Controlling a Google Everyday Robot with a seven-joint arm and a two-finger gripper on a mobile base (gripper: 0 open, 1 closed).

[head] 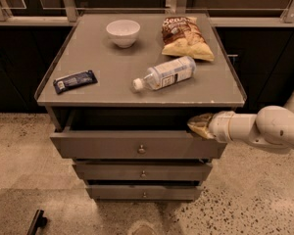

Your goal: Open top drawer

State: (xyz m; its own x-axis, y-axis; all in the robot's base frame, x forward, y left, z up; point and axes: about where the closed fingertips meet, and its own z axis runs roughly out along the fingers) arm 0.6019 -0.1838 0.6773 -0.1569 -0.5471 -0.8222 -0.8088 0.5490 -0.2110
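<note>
Speckled floor (245, 209) in front, with a dark object (36, 223) at the lower left, too cut off to identify.

Cabinet front: lowest drawer (117, 192) and middle drawer (112, 171) sit flush, each with a small knob. The top drawer (98, 145), the widest and tallest, stands partly out from the cabinet, with a dark gap behind its front under the tabletop. Its round metal knob (141, 149) is centred and untouched.

The gripper (201, 126), on a white arm (264, 129) entering from the right, is at the top drawer's upper right edge, under the tabletop lip. Whether it is spread or closed cannot be told.

On the tabletop (108, 62):
- a dark wrapped snack bar (75, 81) at front left
- a plastic bottle (164, 73) lying on its side at centre, white cap toward the front
- a white bowl (123, 32) upright at rear left
- a chip bag (186, 37) lying flat at rear right
</note>
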